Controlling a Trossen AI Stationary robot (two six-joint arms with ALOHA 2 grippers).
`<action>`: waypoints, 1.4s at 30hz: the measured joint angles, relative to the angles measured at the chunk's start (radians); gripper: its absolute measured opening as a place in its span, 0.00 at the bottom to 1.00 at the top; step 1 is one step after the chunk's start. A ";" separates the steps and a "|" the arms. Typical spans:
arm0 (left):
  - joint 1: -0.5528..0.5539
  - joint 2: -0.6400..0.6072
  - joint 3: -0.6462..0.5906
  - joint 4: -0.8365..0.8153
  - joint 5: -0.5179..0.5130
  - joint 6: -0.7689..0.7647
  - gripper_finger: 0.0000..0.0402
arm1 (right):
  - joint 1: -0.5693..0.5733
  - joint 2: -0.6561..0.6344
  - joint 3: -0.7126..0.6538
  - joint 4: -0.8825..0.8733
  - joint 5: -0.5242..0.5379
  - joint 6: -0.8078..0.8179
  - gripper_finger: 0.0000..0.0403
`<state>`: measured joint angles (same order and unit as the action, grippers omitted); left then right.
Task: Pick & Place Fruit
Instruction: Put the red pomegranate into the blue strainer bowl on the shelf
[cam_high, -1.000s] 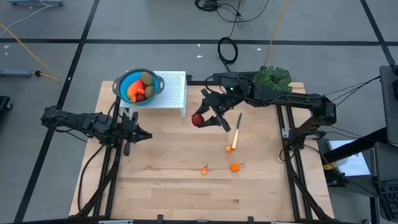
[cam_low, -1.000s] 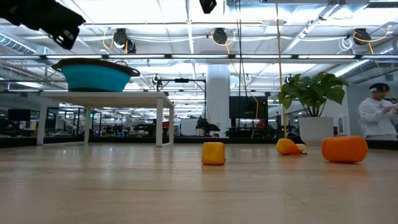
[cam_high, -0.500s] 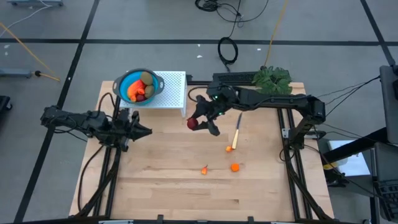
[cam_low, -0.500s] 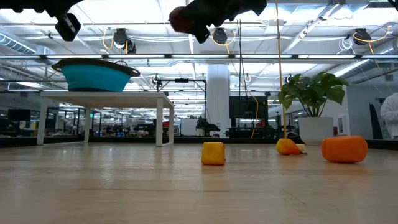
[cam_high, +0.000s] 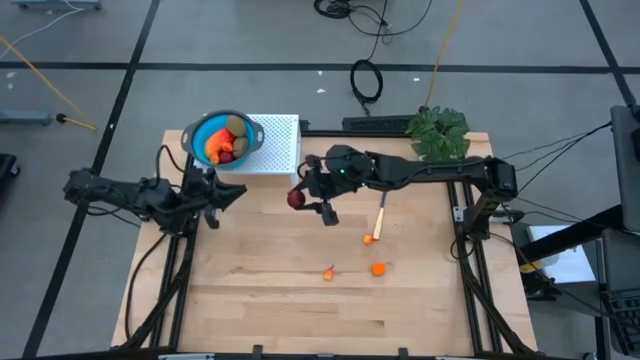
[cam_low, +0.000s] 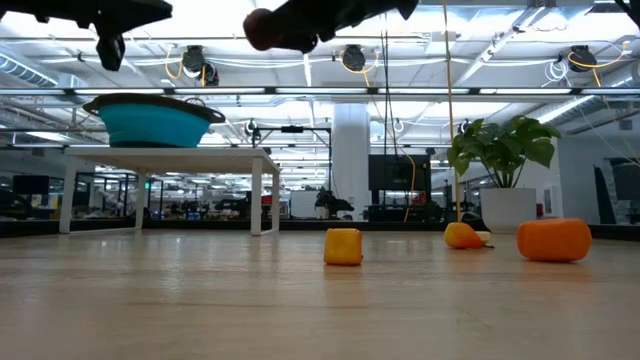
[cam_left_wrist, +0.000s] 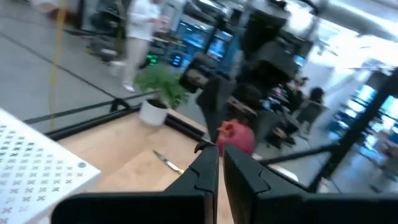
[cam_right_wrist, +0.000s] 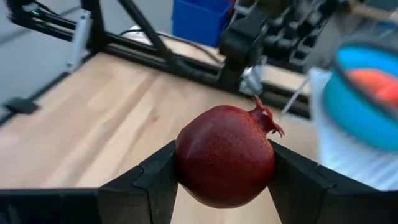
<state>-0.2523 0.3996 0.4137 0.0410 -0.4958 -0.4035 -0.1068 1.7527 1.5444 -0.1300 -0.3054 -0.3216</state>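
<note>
My right gripper (cam_high: 299, 200) is shut on a dark red pomegranate-like ball (cam_high: 295, 198), high above the table and just right of the white rack (cam_high: 281, 146). The ball also shows in the low view (cam_low: 262, 28). A blue bowl (cam_high: 198, 131) stands on the rack and holds the red-orange piece (cam_high: 215, 147), the brown-green oval (cam_high: 236, 126) and a dark red ball (cam_high: 227, 157). Small orange bits (cam_high: 377, 268) (cam_high: 329, 272) (cam_high: 368, 239) lie on the wood. My left gripper (cam_high: 226, 193) hovers shut, left of the held ball and higher than the bowl. My right gripper pinches the dark red ball at its widest part (cam_right_wrist: 186, 165) between the two fingers (cam_right_wrist: 152, 180), one on each side. The fingers come level from the table's right. The ball is lifted clear, its small crown (cam_right_wrist: 268, 119) sticking out to one side.
A yellow-handled knife (cam_high: 381, 208) lies right of the held ball. A leafy plant (cam_high: 438, 130) stands at the far right corner. Bare wood stretches along the near half of the table (cam_high: 260, 300). A person (cam_left_wrist: 140, 31) stands in the room beyond.
My right gripper has carried the ball toward the table's left and down, closer to the rack, staying shut on it. My left gripper has moved toward the far edge and turned toward the table's right.
</note>
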 joint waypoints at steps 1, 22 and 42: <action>-0.001 0.017 0.000 0.016 -0.023 -0.015 0.05 | 0.004 0.001 0.000 0.015 0.020 -0.020 0.50; -0.001 0.494 0.000 0.626 0.078 -0.082 0.05 | 0.077 0.001 0.000 0.111 0.100 -0.191 0.50; 0.038 0.663 0.001 0.870 0.157 -0.158 0.75 | 0.077 -0.024 0.000 0.106 0.099 -0.189 0.50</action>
<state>-0.2147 1.0626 0.4145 0.9113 -0.3393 -0.5616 -0.0299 1.7290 1.5448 -0.0239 -0.2062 -0.5102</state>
